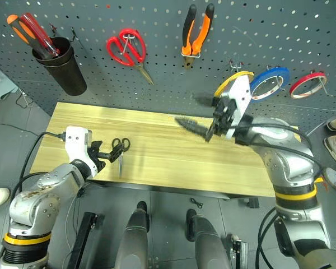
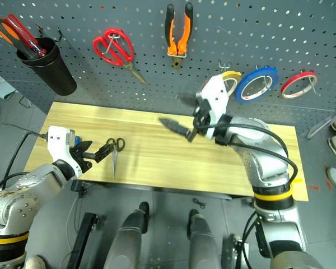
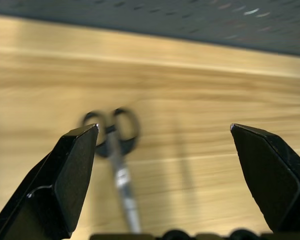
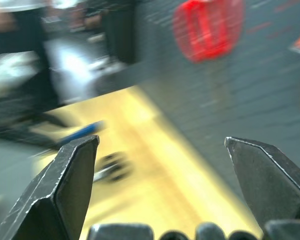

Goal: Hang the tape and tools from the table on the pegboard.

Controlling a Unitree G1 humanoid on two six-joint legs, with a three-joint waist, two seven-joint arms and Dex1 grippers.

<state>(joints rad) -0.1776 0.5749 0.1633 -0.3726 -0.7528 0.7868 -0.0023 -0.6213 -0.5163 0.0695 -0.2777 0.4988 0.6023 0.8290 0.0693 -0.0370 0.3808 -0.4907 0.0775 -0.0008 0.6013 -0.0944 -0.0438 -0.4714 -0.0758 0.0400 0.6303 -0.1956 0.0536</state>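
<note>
Black scissors (image 1: 120, 150) lie on the table (image 1: 157, 168) at lower left, just ahead of the left gripper (image 1: 107, 152), fingers spread, empty. Right gripper (image 1: 199, 119) hovers mid-frame, spread, empty. Pliers (image 1: 196, 31) and blue tape (image 1: 270, 82) hang on the pegboard (image 1: 157, 73) above.

place: workshop | evidence: pegboard (image 1: 157, 22) hung with tools, wooden table (image 1: 157, 151)

Even, bright light is falling on the light yellowish wooden desk (image 1: 157, 145) — motion blur is smearing the right black two-fingered pincer (image 1: 204, 115) and the right wrist view.
</note>
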